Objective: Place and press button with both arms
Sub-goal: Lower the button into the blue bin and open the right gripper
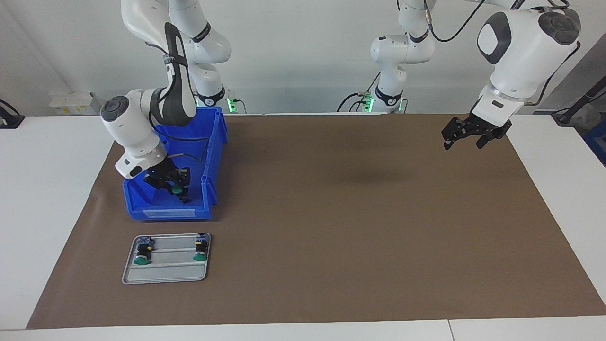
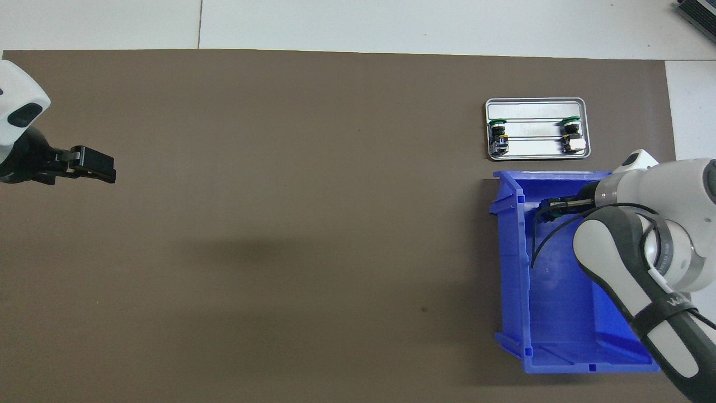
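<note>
My right gripper [image 1: 178, 193] reaches down into the blue bin [image 1: 215, 156] at the right arm's end of the table. It is opening around the button [image 1: 177, 189], whose green cap shows between the fingers just above the bin floor. In the overhead view the right gripper [image 2: 547, 208] is inside the bin [image 2: 512, 252], at the end farther from the robots, and the hand hides the button. My left gripper [image 1: 465, 141] is open and empty, raised over the brown mat at the left arm's end; it also shows in the overhead view [image 2: 95, 166].
A grey metal tray [image 1: 165, 273] lies farther from the robots than the bin, close to it. Two other green-capped buttons [image 1: 141, 255] [image 1: 200, 251] lie on it. The tray also shows in the overhead view [image 2: 534, 106]. A brown mat [image 1: 355, 227] covers the table.
</note>
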Controlling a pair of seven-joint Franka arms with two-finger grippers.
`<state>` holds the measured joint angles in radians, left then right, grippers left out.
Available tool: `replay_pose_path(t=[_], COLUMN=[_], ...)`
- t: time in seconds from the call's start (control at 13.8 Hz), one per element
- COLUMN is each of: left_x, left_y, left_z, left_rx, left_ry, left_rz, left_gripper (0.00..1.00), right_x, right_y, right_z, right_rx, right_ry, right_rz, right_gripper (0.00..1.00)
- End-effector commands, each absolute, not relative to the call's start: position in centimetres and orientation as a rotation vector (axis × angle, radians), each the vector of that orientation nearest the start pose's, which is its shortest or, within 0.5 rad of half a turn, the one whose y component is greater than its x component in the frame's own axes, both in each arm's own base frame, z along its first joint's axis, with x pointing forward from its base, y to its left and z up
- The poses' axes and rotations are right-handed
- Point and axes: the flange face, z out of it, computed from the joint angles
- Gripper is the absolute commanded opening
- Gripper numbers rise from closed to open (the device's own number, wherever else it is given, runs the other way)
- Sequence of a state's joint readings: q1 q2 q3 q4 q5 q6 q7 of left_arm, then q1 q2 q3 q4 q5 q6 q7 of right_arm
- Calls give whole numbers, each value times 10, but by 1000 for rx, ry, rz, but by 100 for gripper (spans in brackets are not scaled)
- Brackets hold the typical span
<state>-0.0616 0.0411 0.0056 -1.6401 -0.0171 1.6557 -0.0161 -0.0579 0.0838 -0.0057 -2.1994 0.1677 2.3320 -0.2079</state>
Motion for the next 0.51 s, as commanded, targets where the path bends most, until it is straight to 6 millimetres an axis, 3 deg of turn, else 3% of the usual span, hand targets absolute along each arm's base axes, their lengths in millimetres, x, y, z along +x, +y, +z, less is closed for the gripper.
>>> replay_pose_path(t=[0.0,0.15,0.44], left_x=[563,563,563], left_y=[-32,-32,-32], left_z=[577,577,577], left_rx=[-3147,-3147,-3147], left_ry=[54,54,54], left_rz=[20,20,17], left_gripper=[100,100,100], right_x=[547,549,544], right_y=[-30,-29,-15], right_z=[356,368,436], right_rx=[-3002,-2999,-3043], right_ry=[-47,-14,50], right_rz=[-125,-125,-52], right_gripper=[73,94,97])
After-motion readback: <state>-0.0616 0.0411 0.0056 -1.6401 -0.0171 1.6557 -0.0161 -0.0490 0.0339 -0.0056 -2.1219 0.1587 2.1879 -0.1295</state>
